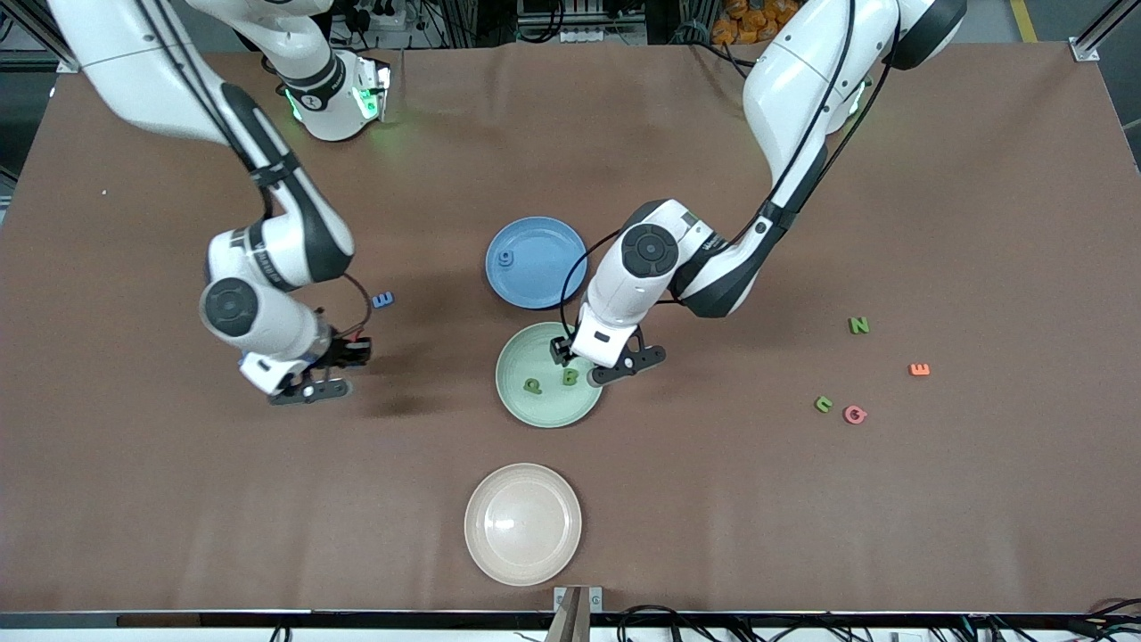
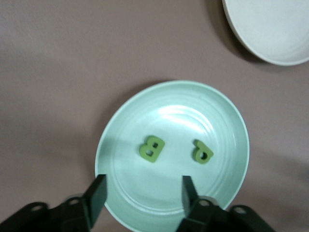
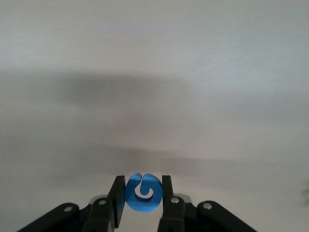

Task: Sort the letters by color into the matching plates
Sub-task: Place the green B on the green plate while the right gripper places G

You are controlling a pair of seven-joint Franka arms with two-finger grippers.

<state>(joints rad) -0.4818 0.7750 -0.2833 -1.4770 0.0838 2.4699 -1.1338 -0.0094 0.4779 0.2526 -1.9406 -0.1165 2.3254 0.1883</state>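
Note:
My left gripper (image 1: 593, 360) hangs open and empty over the edge of the mint green plate (image 1: 548, 412). The plate holds two green letters, a B (image 1: 570, 377) and another (image 1: 532, 385). In the left wrist view the fingers (image 2: 99, 192) straddle the plate's rim (image 2: 178, 121), with the B (image 2: 151, 148) and the other letter (image 2: 203, 152) clear of them. My right gripper (image 3: 141, 195) is shut on a blue letter G (image 3: 143, 193), above bare table (image 1: 337, 371). The blue plate (image 1: 545, 272) holds one blue letter (image 1: 505, 258). A blue E (image 1: 382, 300) lies near the right gripper.
A cream plate (image 1: 522, 523) sits nearest the front camera and also shows in the left wrist view (image 2: 270, 29). Toward the left arm's end lie a green N (image 1: 858, 325), an orange E (image 1: 919, 369), a green letter (image 1: 824, 404) and a pink G (image 1: 855, 414).

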